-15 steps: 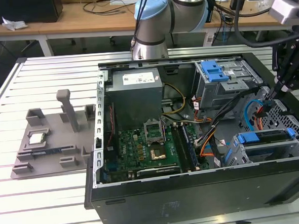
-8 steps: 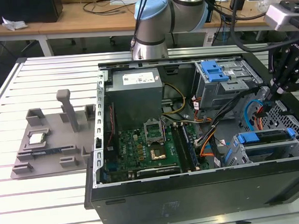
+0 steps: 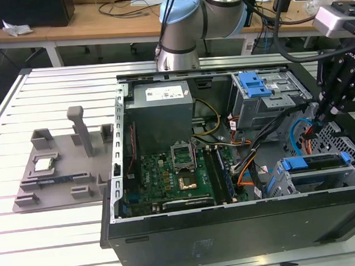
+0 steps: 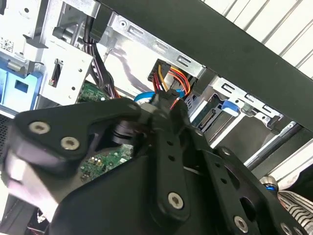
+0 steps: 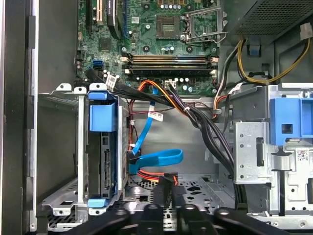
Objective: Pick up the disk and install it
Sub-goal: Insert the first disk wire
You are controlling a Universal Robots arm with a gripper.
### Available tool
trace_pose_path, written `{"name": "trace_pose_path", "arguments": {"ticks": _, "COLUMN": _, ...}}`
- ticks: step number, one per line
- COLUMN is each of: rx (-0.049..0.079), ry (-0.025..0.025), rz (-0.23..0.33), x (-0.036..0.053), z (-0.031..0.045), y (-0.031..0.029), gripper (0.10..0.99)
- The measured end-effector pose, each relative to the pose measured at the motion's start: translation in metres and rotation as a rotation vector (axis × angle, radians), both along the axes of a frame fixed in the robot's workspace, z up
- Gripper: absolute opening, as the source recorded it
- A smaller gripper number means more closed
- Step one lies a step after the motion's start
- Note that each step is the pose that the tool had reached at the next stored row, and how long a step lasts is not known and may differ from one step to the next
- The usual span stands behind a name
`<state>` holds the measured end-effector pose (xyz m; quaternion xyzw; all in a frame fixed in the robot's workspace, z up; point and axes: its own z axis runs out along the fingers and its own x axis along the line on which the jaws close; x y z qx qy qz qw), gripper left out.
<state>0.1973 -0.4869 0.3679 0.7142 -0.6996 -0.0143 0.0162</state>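
My end effector (image 5: 168, 196) clamped on black pwr connector (image 5: 165, 179) w/ red-orange wires, inside PC case (image 3: 232, 232); disk (image 5: 110, 161) sat on edge in drive cage (image 5: 78, 147) nearby.

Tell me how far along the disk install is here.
Done: the disk sits upright in its drive cage. In hand: the gripper is closed on a plug with red and orange wires. Left: that plug is apart from the disk, not yet connected.
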Motion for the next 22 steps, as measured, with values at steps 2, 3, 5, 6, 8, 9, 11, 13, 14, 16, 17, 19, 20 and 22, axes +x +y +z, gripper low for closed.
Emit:
{"name": "trace_pose_path", "arguments": {"ticks": 2, "rx": -0.001, "ry": 0.0, "rz": 0.0, "x": 0.0, "z": 0.0, "y": 0.0, "gripper": 0.361}}
{"name": "trace_pose_path", "arguments": {"ticks": 3, "rx": -0.001, "ry": 0.0, "rz": 0.0, "x": 0.0, "z": 0.0, "y": 0.0, "gripper": 0.361}}
{"name": "trace_pose_path", "arguments": {"ticks": 5, "rx": -0.001, "ry": 0.0, "rz": 0.0, "x": -0.0006, "z": 0.0, "y": 0.0036, "gripper": 0.361}}
{"name": "trace_pose_path", "arguments": {"ticks": 6, "rx": -0.001, "ry": 0.0, "rz": 0.0, "x": -0.0007, "z": -0.0003, "y": 0.0054, "gripper": 0.361}}
{"name": "trace_pose_path", "arguments": {"ticks": 8, "rx": -0.005, "ry": 0.0001, "rz": 0.0, "x": -0.0008, "z": -0.0028, "y": 0.0087, "gripper": 0.361}}
{"name": "trace_pose_path", "arguments": {"ticks": 9, "rx": -0.011, "ry": 0.0, "rz": 0.0, "x": -0.0008, "z": -0.004, "y": 0.0091, "gripper": 0.361}}
{"name": "trace_pose_path", "arguments": {"ticks": 11, "rx": -0.033, "ry": 0.0, "rz": 0.0, "x": -0.0007, "z": -0.012, "y": 0.0092, "gripper": 0.361}}
{"name": "trace_pose_path", "arguments": {"ticks": 13, "rx": -0.039, "ry": 0.0, "rz": 0.0, "x": -0.0007, "z": -0.0151, "y": 0.0086, "gripper": 0.169}}
{"name": "trace_pose_path", "arguments": {"ticks": 14, "rx": -0.039, "ry": 0.0, "rz": 0.0, "x": -0.0007, "z": -0.0151, "y": 0.0078, "gripper": 0.169}}
{"name": "trace_pose_path", "arguments": {"ticks": 16, "rx": -0.039, "ry": 0.0, "rz": 0.0, "x": -0.001, "z": -0.0152, "y": 0.0072, "gripper": 0.169}}
{"name": "trace_pose_path", "arguments": {"ticks": 17, "rx": -0.039, "ry": 0.0, "rz": 0.0, "x": -0.0013, "z": -0.0154, "y": 0.0067, "gripper": 0.169}}
{"name": "trace_pose_path", "arguments": {"ticks": 19, "rx": -0.039, "ry": 0.0, "rz": 0.0, "x": -0.0018, "z": -0.0156, "y": 0.0058, "gripper": 0.169}}
{"name": "trace_pose_path", "arguments": {"ticks": 20, "rx": -0.039, "ry": 0.0, "rz": 0.0, "x": -0.0023, "z": -0.0157, "y": 0.0052, "gripper": 0.169}}
{"name": "trace_pose_path", "arguments": {"ticks": 22, "rx": -0.039, "ry": 0.0, "rz": 0.0, "x": -0.0035, "z": -0.0159, "y": 0.003, "gripper": 0.169}}
